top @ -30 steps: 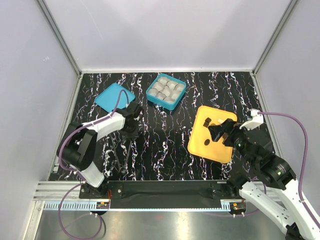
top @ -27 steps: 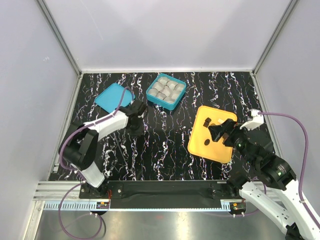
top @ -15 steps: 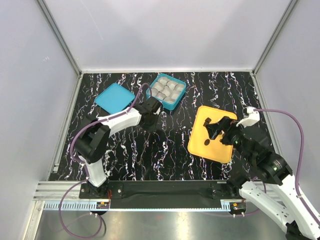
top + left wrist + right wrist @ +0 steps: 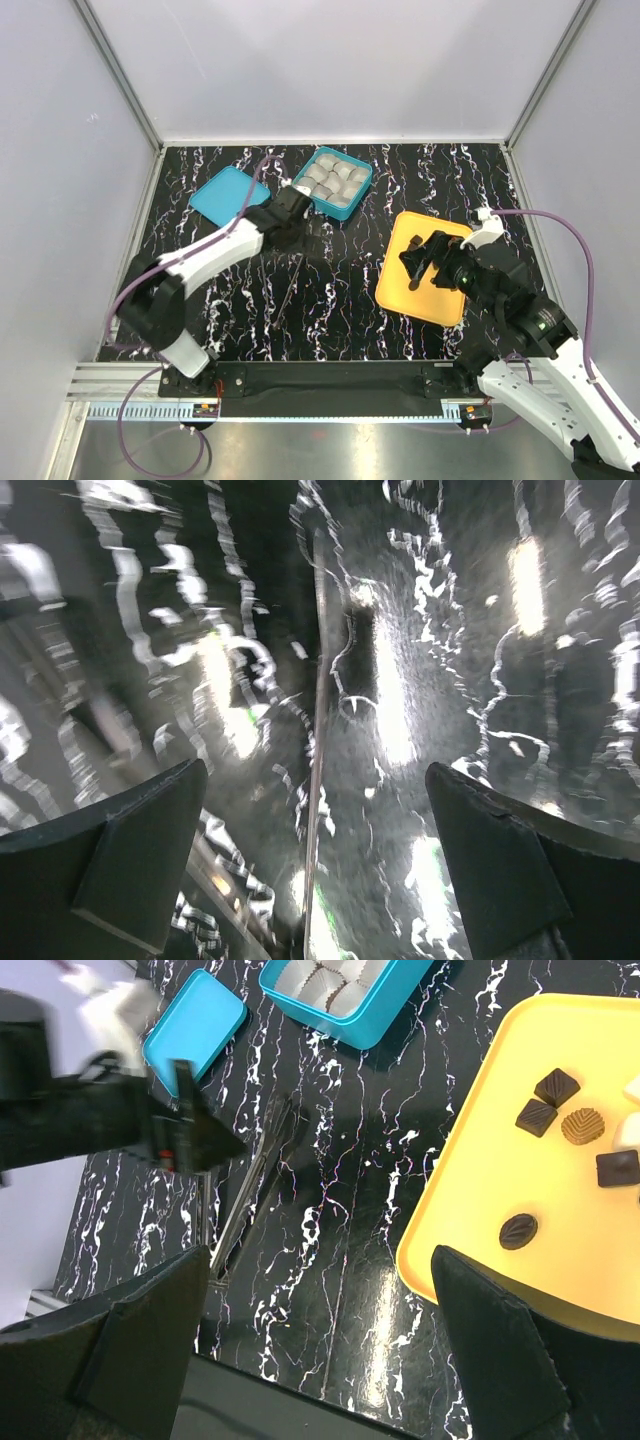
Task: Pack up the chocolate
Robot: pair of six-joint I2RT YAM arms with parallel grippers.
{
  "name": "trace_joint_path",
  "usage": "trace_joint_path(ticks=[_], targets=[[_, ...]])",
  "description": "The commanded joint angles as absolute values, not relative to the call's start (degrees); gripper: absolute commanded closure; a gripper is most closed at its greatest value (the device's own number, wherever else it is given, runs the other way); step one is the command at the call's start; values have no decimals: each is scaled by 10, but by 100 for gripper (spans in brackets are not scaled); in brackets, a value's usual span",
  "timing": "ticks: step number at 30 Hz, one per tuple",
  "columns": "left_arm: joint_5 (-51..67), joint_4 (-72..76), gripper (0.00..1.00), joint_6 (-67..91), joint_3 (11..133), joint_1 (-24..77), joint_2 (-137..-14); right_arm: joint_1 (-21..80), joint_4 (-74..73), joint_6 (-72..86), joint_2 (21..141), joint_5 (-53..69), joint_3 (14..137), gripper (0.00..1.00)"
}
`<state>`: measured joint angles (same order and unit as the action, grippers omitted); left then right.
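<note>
Several small dark chocolate pieces and a pale one lie on the yellow tray. My right gripper hangs open over the tray's left part, nothing between its fingers, and hides most pieces in the top view. My left gripper is open just in front of the teal box, whose grey paper cups show no chocolate. Thin metal tongs lie on the table below it, untouched by the fingers.
A teal lid lies flat left of the box. The tongs stretch diagonally across the marbled black table between the arms. Grey walls close in both sides and the back.
My left arm has swung right and away, from the table's left side to the teal box, and its jaws have gone from shut to open. The right gripper shifted slightly left over the tray.
</note>
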<state>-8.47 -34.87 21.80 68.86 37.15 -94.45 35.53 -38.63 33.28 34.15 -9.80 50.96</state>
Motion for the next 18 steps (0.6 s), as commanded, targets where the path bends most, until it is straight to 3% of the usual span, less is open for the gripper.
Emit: trace_joint_path(ticks=[1,11,18], targets=[[-171,-368,1,284,663,374,-841,358,-372,337,342,-94,532,0],[-139,-316,2,402,451,378,-721,359,-380,351,329,-95,520,0],[-185,-308,1,401,433,388,-727,359,-390,355,343,-89,528,0]])
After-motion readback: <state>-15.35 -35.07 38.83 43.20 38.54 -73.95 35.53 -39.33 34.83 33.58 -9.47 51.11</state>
